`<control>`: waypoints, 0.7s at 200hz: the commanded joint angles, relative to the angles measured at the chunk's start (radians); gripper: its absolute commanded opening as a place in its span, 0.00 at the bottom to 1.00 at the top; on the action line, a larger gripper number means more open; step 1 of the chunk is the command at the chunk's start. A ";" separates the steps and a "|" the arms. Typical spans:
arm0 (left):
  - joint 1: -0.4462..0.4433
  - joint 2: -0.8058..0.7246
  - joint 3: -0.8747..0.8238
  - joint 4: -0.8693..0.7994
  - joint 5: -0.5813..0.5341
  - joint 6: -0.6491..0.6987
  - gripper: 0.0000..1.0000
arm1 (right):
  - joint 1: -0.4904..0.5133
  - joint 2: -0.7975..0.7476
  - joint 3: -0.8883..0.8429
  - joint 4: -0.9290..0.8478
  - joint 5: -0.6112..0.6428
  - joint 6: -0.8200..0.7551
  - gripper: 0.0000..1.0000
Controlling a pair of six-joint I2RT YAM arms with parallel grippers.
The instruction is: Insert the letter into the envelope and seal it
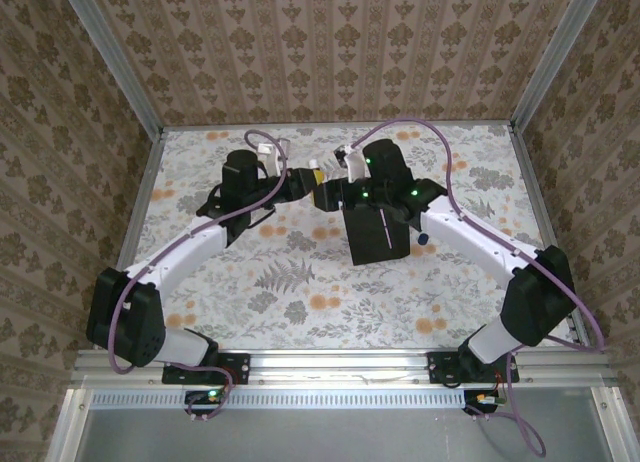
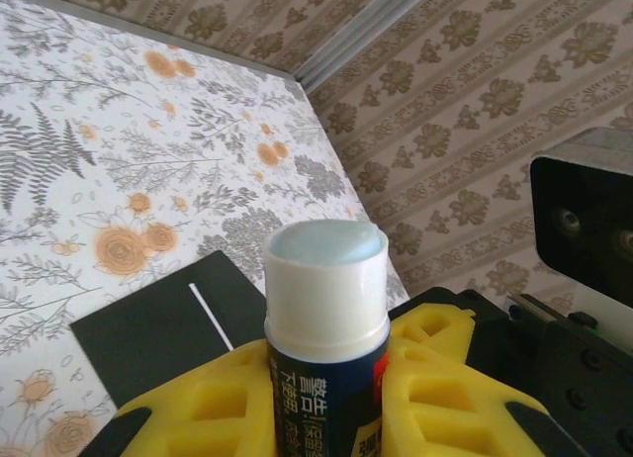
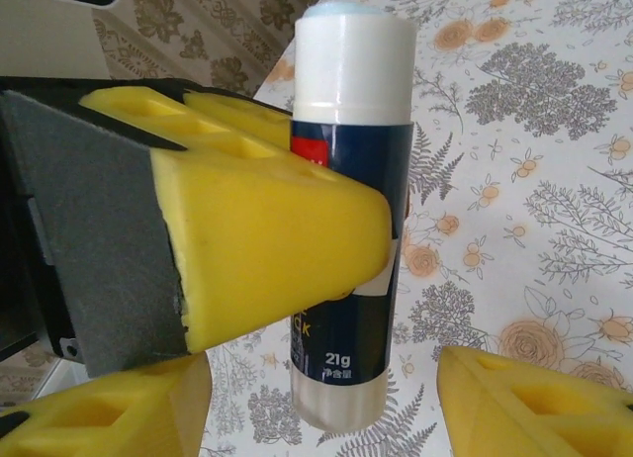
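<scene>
- The left gripper (image 2: 326, 422) is clamped tight on an uncapped glue stick (image 2: 326, 279), pale glue showing, and the frame's bottom edge cuts off its yellow fingers (image 2: 223, 408).
- The right gripper (image 3: 321, 417) gapes, its fingertips (image 3: 524, 398) wide of the stick's base, touching nothing.
- The black envelope (image 1: 378, 234) lies flat on the floral table (image 1: 300, 292), its far end hidden under the right wrist.
- A thin white line (image 2: 211, 317) crosses it, too slim to identify.

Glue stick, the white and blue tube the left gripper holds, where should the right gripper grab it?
Take the glue stick by its bare whitish base, pinching across its round sides from opposite the left gripper, whose yellow fingers cover the blue middle.
</scene>
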 commanded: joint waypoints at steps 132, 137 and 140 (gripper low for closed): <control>-0.011 -0.033 0.057 -0.010 0.001 0.013 0.00 | 0.013 0.022 0.012 0.037 0.024 0.000 0.35; -0.011 -0.032 0.055 -0.008 0.003 0.013 0.00 | 0.013 0.021 0.011 0.041 0.024 0.000 0.35; -0.011 -0.032 0.055 -0.006 0.005 0.012 0.00 | 0.013 0.021 0.011 0.041 0.023 0.000 0.35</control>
